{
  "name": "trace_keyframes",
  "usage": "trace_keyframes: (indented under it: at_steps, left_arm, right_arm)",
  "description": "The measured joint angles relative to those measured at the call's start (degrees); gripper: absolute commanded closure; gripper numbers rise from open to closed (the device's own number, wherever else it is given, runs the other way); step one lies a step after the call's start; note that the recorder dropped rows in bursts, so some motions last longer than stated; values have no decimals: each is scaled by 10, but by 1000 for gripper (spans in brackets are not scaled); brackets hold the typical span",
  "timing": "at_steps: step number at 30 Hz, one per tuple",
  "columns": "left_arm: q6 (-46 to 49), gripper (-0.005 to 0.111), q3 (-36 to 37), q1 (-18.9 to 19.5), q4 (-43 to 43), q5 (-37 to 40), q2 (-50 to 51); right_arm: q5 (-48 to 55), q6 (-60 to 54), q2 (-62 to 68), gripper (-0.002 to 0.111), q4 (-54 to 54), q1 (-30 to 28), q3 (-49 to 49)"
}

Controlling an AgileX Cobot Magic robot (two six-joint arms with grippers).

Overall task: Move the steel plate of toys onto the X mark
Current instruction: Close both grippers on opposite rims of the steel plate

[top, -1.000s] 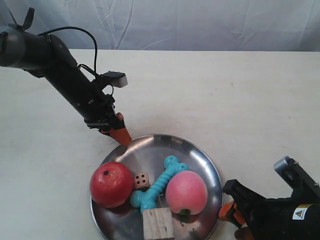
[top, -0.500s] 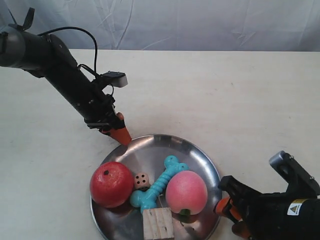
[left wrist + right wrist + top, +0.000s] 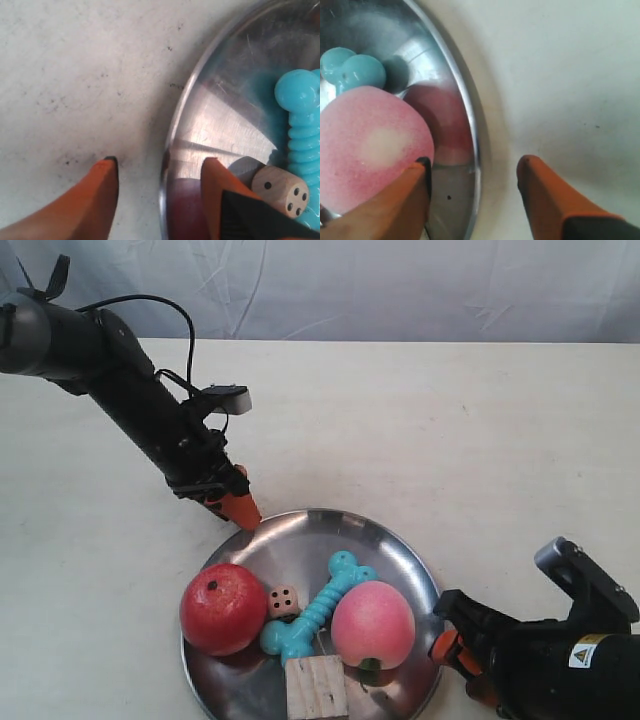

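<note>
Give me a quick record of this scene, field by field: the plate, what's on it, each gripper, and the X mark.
plate: steel plate on the cream table
contents: apple, peach, turquoise bone, die, wooden cube
left gripper: jaws open, straddling the rim near the die
right gripper: jaws open, straddling the rim beside the peach
X mark: not seen in any view
</note>
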Motion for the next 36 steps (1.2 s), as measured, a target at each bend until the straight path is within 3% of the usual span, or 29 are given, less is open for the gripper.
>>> trace_keyframes:
  at_steps: [8, 30, 36]
  left_arm:
    - [-1, 58, 0, 0, 1, 5, 0]
    - [0, 58, 0, 0, 1, 7, 0]
    - [2, 58, 0, 0, 5, 10, 0]
  right_arm:
    - [36, 0, 5, 56, 0, 6, -13]
    - [-47, 5, 69, 56, 132, 170, -22]
    - [-75, 12, 73, 56, 141, 181, -22]
